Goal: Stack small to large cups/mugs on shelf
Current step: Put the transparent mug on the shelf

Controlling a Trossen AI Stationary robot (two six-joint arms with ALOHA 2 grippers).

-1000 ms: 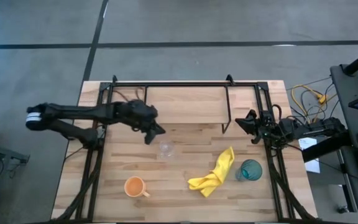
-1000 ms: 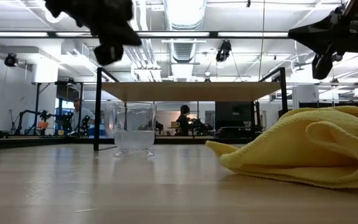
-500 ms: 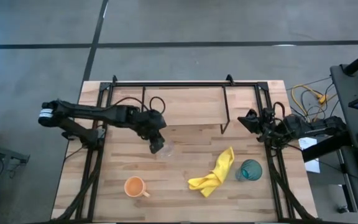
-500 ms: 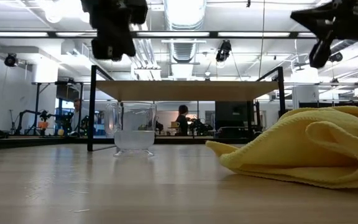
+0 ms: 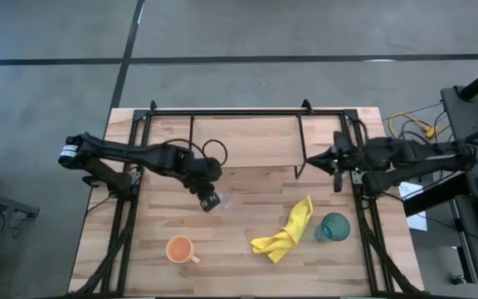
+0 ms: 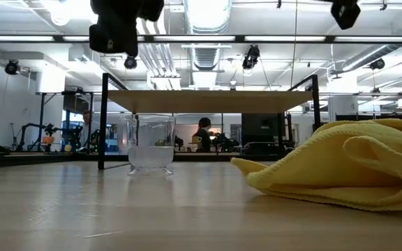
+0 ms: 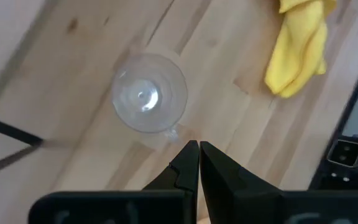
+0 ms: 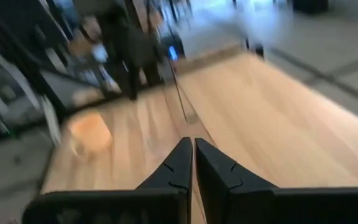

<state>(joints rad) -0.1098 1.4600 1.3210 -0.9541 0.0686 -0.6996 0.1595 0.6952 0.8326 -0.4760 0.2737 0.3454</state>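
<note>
The small clear glass cup (image 5: 222, 199) stands upright on the tabletop in front of the shelf (image 5: 247, 139); it also shows in the low view (image 6: 149, 145) and from above in the left wrist view (image 7: 149, 92). My left gripper (image 5: 209, 199) hovers above it, just to its left, pointing down, shut and empty (image 7: 199, 144). The orange mug (image 5: 179, 247) stands near the front left. The teal tumbler (image 5: 334, 227) stands at the right. My right gripper (image 5: 312, 158) is shut and empty (image 8: 193, 143), raised by the shelf's right end.
A crumpled yellow cloth (image 5: 287, 232) lies between the glass cup and the tumbler, large in the low view (image 6: 347, 171). The shelf's black rod legs (image 6: 103, 122) stand behind the cup. Black frame rails (image 5: 123, 224) run along both table sides.
My left gripper has gone toward the table's near edge, to just above the glass cup, and has tipped to point down. My right gripper has risen by the shelf's right end. The cups and cloth have kept still.
</note>
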